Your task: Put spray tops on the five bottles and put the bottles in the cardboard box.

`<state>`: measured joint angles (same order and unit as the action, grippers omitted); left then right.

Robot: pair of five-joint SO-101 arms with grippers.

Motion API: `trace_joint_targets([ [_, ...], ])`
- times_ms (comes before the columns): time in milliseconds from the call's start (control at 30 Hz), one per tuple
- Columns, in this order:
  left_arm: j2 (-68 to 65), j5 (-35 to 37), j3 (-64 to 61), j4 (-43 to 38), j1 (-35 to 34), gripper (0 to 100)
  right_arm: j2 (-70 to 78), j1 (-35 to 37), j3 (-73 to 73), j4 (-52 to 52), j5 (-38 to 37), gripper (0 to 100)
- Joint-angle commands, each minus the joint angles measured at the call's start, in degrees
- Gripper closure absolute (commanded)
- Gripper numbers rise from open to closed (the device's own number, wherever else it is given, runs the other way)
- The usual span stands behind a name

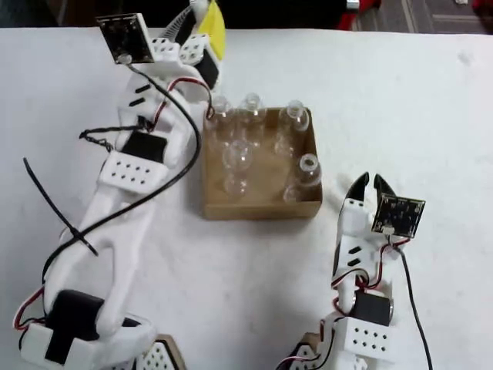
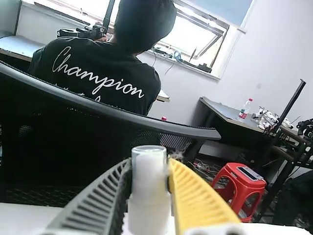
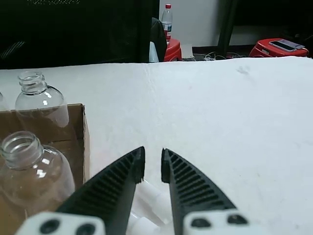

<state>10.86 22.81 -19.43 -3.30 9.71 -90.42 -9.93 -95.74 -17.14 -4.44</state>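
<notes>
Five bottles (image 1: pixel 237 158) stood inside the cardboard box (image 1: pixel 262 208) at mid-table (image 1: pixel 431 116). Every neck that could be read was bare, so boxing looked done ahead of capping, with all five tops judged left to fit. Left gripper (image 1: pixel 202 23) was at the table's far edge, beyond the box's far left corner, clenched on a white cylinder taken for a spray top (image 2: pixel 148 191). Right gripper (image 1: pixel 370 182) sat just off the box's near right corner, jaws narrowly parted, grasping nothing.
</notes>
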Motion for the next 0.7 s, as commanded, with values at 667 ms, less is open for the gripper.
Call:
trace_joint_targets([
  [667,-7.34,-3.25,5.36,-7.56,0.75,98,-0.22,-0.13,-1.32,1.36,0.00,95.0],
])
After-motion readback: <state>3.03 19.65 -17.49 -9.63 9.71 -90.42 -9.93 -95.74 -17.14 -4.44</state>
